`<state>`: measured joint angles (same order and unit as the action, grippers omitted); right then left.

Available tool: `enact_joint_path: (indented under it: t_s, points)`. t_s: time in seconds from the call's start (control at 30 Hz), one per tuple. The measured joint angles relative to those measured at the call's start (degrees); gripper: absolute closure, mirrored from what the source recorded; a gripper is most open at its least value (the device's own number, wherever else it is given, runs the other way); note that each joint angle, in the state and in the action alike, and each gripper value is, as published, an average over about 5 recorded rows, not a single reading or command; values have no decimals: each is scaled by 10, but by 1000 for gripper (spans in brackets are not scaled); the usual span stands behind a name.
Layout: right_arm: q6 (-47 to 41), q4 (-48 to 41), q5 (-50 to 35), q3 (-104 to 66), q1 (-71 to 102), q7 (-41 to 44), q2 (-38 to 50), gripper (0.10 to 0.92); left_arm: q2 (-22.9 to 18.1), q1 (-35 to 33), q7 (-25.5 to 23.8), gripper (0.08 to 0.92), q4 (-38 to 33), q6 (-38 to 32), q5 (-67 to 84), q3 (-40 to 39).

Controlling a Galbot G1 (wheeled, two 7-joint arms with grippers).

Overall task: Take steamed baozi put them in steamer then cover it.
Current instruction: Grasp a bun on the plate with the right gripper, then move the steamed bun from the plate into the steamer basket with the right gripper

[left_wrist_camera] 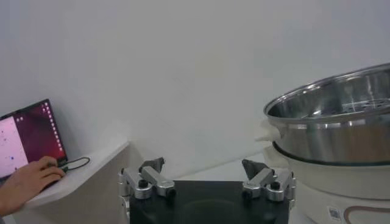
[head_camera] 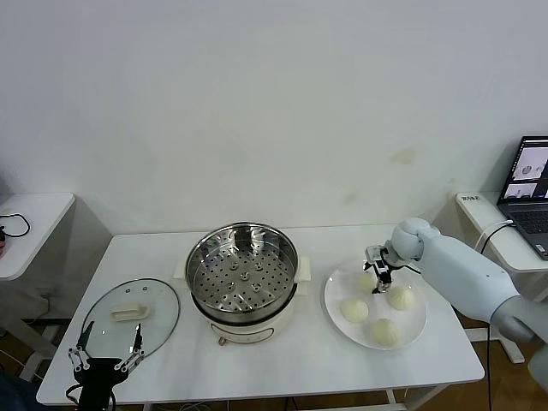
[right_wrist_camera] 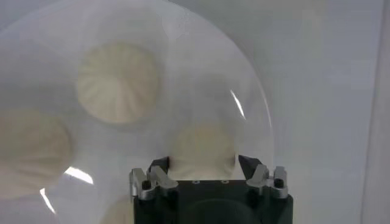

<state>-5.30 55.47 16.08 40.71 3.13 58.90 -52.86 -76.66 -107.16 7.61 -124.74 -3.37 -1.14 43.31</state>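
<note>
White table [head_camera: 300, 347]: right claw [head_camera: 378, 272] straddling baozi [right_wrist_camera: 203, 152], unclosed; left claw [head_camera: 106, 354] open.

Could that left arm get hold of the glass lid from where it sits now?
Probably yes. The left gripper sits open at the near edge of the lid, which lies flat on the table with its handle uncovered; nothing stands between them.

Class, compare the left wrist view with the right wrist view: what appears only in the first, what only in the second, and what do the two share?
Only the left wrist view shows the steamer, its shiny basket on a cream base, plus a laptop on a side table with a person's hand at it, and the open left gripper.

Only the right wrist view shows the white plate holding the buns, with the right gripper straddling one bun.

Both share a black gripper body at the frame's edge and the white tabletop.
</note>
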Motion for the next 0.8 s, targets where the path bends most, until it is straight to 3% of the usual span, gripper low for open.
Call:
enact_joint_path:
  t_s: [0.37, 0.8]
  points:
    - [1, 1, -3, 5, -7, -1, 4, 486, -1, -2, 1, 177, -4, -2, 0, 0]
    - [-10, 65, -56, 40, -63, 2, 44, 474, 5, 3, -2, 177, -4, 0, 4, -7]
